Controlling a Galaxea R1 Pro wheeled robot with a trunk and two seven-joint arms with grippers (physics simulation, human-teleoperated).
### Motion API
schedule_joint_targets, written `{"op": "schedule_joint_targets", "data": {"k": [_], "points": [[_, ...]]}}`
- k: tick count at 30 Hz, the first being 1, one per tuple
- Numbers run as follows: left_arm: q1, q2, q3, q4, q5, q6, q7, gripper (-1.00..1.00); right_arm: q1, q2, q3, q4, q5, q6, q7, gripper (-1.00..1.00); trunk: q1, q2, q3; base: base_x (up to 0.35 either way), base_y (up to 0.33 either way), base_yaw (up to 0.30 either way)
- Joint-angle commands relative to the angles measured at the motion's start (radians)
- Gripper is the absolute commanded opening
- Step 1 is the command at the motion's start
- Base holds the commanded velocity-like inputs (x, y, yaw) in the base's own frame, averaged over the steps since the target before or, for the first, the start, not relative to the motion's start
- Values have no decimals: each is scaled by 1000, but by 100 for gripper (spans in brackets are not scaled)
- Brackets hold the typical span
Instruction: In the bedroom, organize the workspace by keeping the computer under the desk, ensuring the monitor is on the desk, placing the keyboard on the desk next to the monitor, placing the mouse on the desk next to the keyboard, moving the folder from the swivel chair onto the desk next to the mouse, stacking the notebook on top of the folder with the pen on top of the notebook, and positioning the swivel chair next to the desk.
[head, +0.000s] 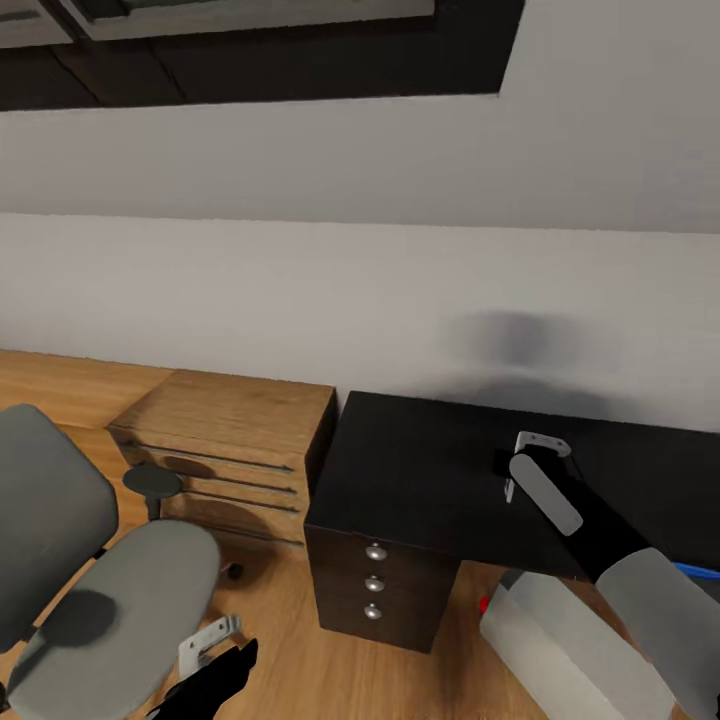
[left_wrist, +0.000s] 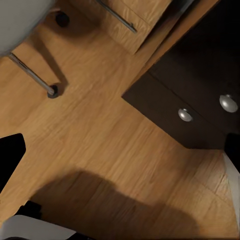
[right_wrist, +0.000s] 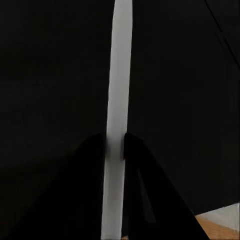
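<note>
The right gripper (head: 528, 462) is holding a thin grey rectangular notebook (head: 546, 493) edge-on between closed fingers, hovering over the glossy black desk (head: 420, 470), whose visible surface is lying bare. The left gripper (head: 212, 655) is hanging low near the grey padded swivel chair (head: 110, 590); its opening cannot be told. A light grey tower computer (head: 560, 650) is sitting below the desk's near edge. Judgement: most placements are outstanding.

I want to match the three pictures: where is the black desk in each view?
Head view: the desk centre-right, drawer unit at its near-left corner.
Left wrist view: its drawer unit at the right.
Right wrist view: its black top behind the right gripper, which clamps the notebook edge-on.
Shared landmark: the round silver knobs, in head and left wrist views.
</note>
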Motion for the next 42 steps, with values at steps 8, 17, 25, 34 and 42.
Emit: {"op": "schedule_joint_targets", "data": {"k": [8,17,25,34,42], "points": [[-1,3,3,-2,1,1,7,100,-1,-32,-46,2,-19,3,-6,-100,0,-1,-2,0,0,-294],[-1,5,13,-10,0,-2,8,100,-1,-42,-62,10,-19,3,-5,-100,0,-1,-2,0,0,-295],[-1,6,18,-14,0,-3,8,100,-1,-43,-63,44,-18,5,-5,-100,0,-1,-2,0,0,-296],[-1,6,27,-15,0,-3,7,100,-1,-40,-58,62,-19,5,-5,-100,0,-1,-2,0,0,-297],[-1,7,44,-15,1,-2,5,100,-1,-42,-57,124,-18,4,26,-100,0,-1,-2,0,0,-297]]}}
